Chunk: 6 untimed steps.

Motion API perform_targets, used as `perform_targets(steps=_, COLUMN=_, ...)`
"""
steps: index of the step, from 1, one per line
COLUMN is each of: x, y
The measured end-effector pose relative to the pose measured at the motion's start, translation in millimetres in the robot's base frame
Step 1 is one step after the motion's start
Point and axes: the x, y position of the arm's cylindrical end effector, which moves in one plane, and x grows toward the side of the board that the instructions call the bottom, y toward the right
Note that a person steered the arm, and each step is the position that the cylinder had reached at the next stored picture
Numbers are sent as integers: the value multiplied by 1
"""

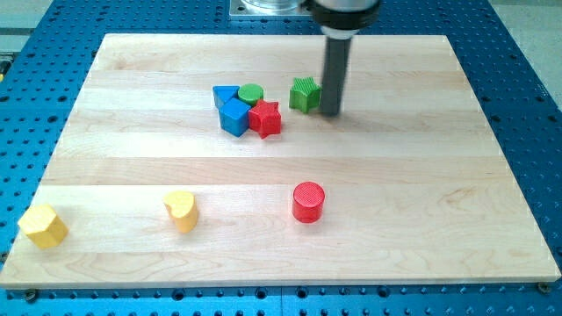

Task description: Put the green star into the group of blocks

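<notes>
The green star (304,94) lies on the wooden board, above the middle. My tip (329,112) is just to the star's right, touching or almost touching it. To the star's left is a tight group: a blue triangle (225,93), a green cylinder (252,93), a blue block (234,117) and a red star (265,118). A small gap separates the green star from the green cylinder and the red star.
A red cylinder (308,202) stands below the middle. A yellow heart-like block (181,210) sits at the lower left, and a yellow hexagonal block (42,226) near the bottom left corner. The board (421,175) lies on a blue perforated table.
</notes>
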Motion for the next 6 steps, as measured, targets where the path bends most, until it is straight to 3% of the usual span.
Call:
perform_targets(steps=1, x=-26, y=0)
perform_targets(steps=6, x=-19, y=-70)
